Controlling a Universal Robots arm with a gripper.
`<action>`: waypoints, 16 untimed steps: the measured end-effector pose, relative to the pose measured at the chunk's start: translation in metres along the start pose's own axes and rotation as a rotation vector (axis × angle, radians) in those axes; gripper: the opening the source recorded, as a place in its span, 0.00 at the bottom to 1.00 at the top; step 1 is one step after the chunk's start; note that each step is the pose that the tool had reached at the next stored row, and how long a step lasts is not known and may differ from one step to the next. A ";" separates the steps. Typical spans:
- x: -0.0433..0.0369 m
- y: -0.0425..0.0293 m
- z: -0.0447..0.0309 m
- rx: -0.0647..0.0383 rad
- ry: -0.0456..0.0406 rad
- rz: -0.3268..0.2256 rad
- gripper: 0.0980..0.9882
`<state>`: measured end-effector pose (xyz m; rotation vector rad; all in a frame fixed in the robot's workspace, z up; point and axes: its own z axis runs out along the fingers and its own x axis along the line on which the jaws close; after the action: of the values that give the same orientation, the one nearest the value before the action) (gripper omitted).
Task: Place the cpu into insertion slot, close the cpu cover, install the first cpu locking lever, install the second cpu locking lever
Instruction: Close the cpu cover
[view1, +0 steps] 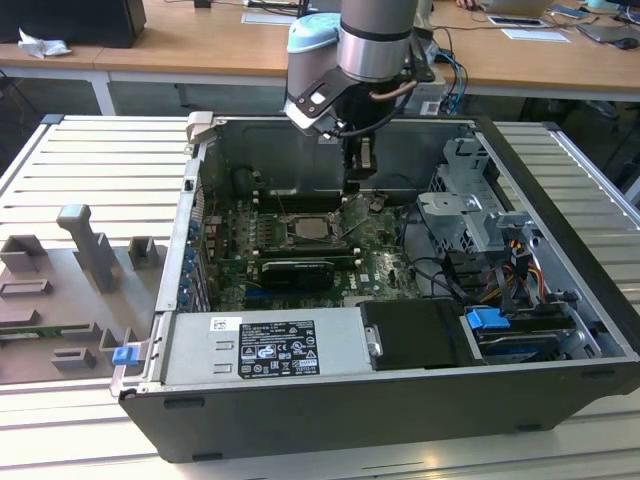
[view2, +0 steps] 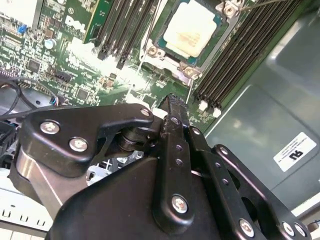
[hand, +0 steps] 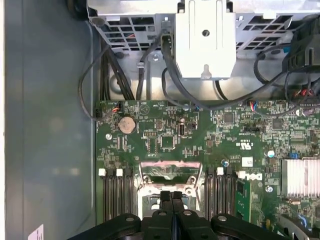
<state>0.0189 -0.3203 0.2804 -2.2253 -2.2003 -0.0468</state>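
The room is lit evenly from above. In the exterior view the light falls soft and almost shadowless on the slatted bench (view1: 90, 160), while the inside of the computer case (view1: 300, 420) is dimmer, its far wall in shade under the arm.

In the second wrist view, glare washes the top of the cpu (view2: 192, 27) pale and blooms white across patches of the green board (view2: 115, 85). The black claw (view2: 172, 100), close to the lens, looks sharp, with bright highlights on its screws.

In the first wrist view the metal bracket (hand: 205, 40) burns nearly white, and the bare case panel (hand: 50, 125) is grey and murky.
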 end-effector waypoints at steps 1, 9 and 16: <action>0.0000 0.0027 0.0000 0.000 0.0000 0.000 0.01; -0.0002 0.0081 0.0082 0.002 0.0009 -0.078 0.01; -0.0001 0.0239 0.0136 0.001 0.0008 -0.079 0.01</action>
<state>0.0429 -0.3203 0.2671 -2.1368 -2.2859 -0.0469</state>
